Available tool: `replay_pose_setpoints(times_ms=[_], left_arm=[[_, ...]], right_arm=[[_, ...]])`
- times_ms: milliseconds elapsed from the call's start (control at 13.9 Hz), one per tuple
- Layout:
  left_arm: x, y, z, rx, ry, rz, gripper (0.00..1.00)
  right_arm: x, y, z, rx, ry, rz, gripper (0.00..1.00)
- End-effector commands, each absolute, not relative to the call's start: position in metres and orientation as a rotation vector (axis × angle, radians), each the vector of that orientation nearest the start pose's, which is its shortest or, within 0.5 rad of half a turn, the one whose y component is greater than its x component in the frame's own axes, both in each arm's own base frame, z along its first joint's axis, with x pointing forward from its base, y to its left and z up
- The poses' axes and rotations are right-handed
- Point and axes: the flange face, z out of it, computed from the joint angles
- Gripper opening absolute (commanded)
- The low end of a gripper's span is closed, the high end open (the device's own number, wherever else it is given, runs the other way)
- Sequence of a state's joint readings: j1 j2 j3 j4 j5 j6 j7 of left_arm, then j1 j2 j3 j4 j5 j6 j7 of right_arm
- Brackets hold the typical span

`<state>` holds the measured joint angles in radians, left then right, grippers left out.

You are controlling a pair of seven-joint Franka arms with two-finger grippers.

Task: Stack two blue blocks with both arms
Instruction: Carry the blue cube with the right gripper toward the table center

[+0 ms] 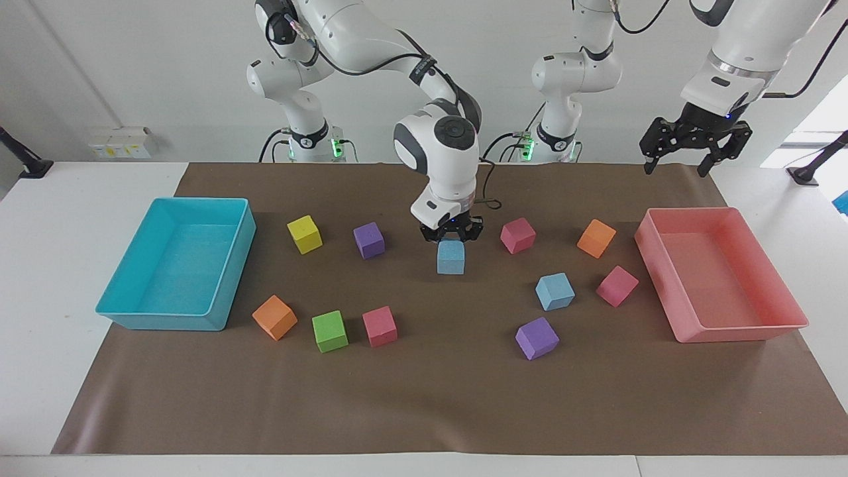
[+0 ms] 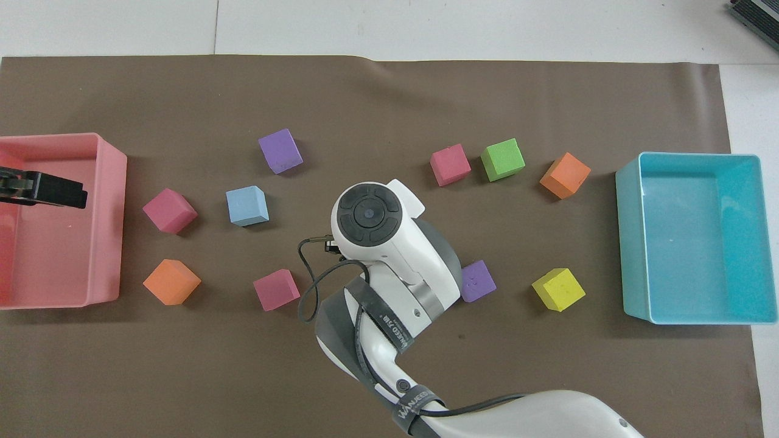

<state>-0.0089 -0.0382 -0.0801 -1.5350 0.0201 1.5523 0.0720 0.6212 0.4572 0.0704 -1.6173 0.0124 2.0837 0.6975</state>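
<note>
Right gripper (image 1: 451, 233) over the middle of the worktop (image 1: 424, 397), fingers pinching the top of a blue block (image 1: 450, 258) held above the brown mat (image 1: 424, 397). In the overhead view that block hidden under the right arm (image 2: 371, 225).

Second blue block (image 1: 554, 291) lying on the mat toward the left arm's end, farther from the robots than the red block (image 1: 517, 235) and orange block (image 1: 596, 238), just beside a pink block (image 1: 617, 285), with a purple block (image 1: 536, 338) near it and farther from the robots.

Left gripper (image 1: 694, 147) raised over the pink tray (image 1: 782, 291), fingers spread wide, holding nothing. Left arm waiting there.

Toward the right arm's end: a turquoise tray (image 1: 228, 291), a yellow block (image 1: 305, 234) and another purple block (image 1: 369, 240) nearer the robots; another orange block (image 1: 274, 317), a green block (image 1: 330, 330) and another red block (image 1: 379, 326) in a row farther from them.
</note>
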Motion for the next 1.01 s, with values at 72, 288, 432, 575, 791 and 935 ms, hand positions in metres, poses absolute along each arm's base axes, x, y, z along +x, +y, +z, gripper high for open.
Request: replay_pose_setpoints(times_ms=[72,288,432,575,791,935], left_arm=[[0.534,-0.044,0.663,-3.114,0.248,-0.076,1.00],[0.534,-0.044,0.663,-3.114,0.248,-0.076,1.00],[0.534,-0.045,0.663,-3.114,0.250,-0.076,1.00],[0.534,-0.044,0.663,-3.114,0.248,-0.076,1.00],[0.533,-0.044,0.661,-3.115,0.245,-0.057,1.00],[0.533,-0.045,0.662,-3.113,0.245,-0.060,1.00]], right_arm=[[0.526,0.424,0.344,-3.125,0.040,0.022,0.00],[0.520,0.413,0.332,-3.152,0.023,0.052,0.00],[0.516,0.410,0.328,-3.149,0.003,0.046,0.00],[0.511,0.404,0.321,-3.142,-0.037,0.031,0.00],[0.511,0.404,0.321,-3.137,-0.054,0.021,0.00],[0.512,0.402,0.320,-3.138,-0.055,0.026,0.00]])
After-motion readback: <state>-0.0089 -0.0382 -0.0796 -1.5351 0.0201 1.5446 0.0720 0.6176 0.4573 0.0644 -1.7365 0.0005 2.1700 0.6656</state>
